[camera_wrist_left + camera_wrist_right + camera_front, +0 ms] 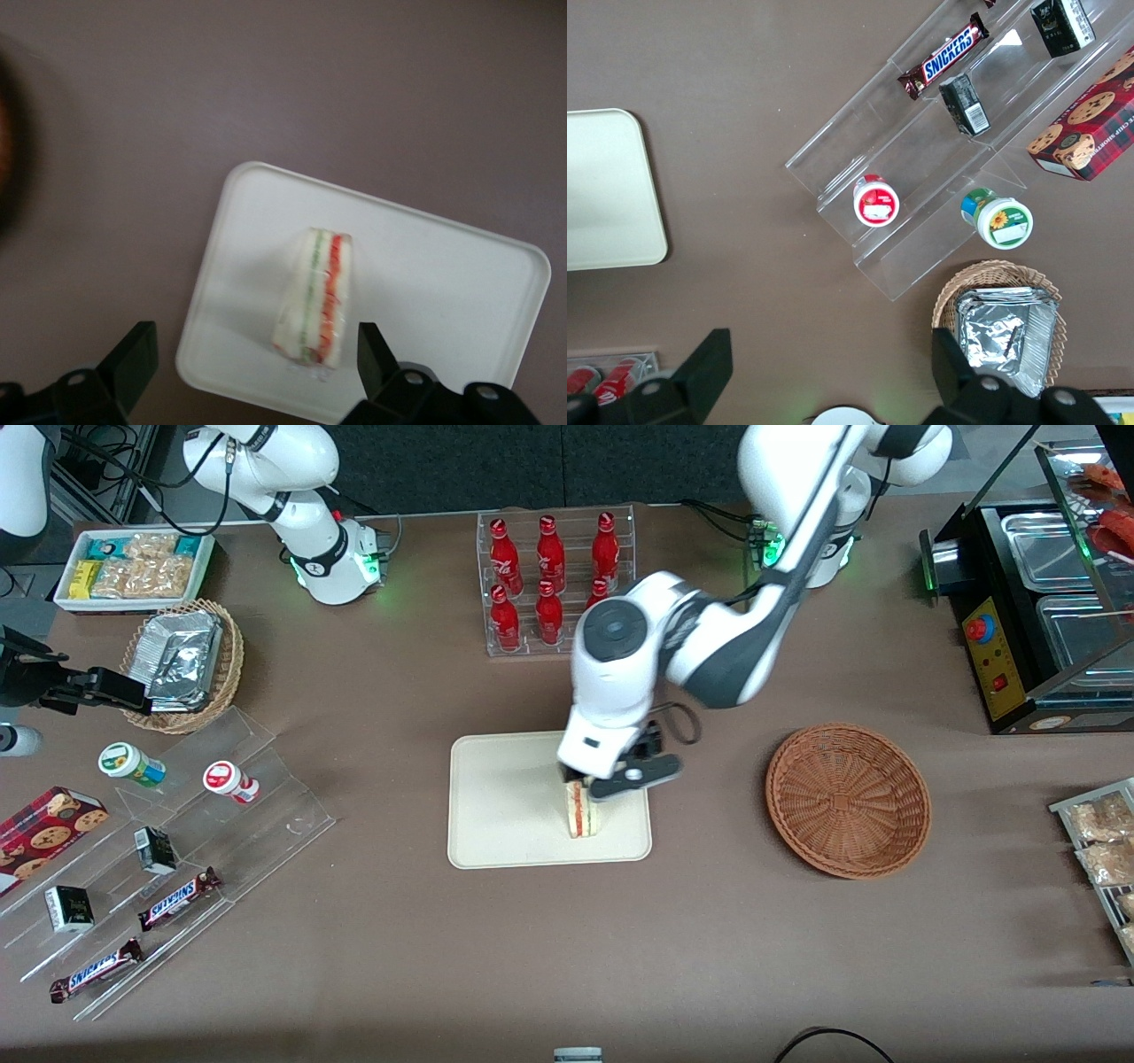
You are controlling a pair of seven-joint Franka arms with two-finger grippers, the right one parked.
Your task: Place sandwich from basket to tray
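Front view: small triangular white-bread sandwich is sitting on the flat cream rectangular tray, one of each. Gripper is hovering high above it, arm covering the tray's corner. Round reddish-brown wicker basket is lying near, toward the working arm's end. Six red bottles are standing in a clear rack.

Left wrist view: gripper fingers are spread wide, touching nothing; sandwich is resting on the tray between them.

Right wrist view: tray corner, brown bench.

Brown worktop carries cream tray mid-table, reddish wicker basket toward working arm's end. Clear rack of red bottles farther from front camera. Acrylic snack steps, foil-packet basket toward parked arm's end. Gripper above tray, jaws spread.
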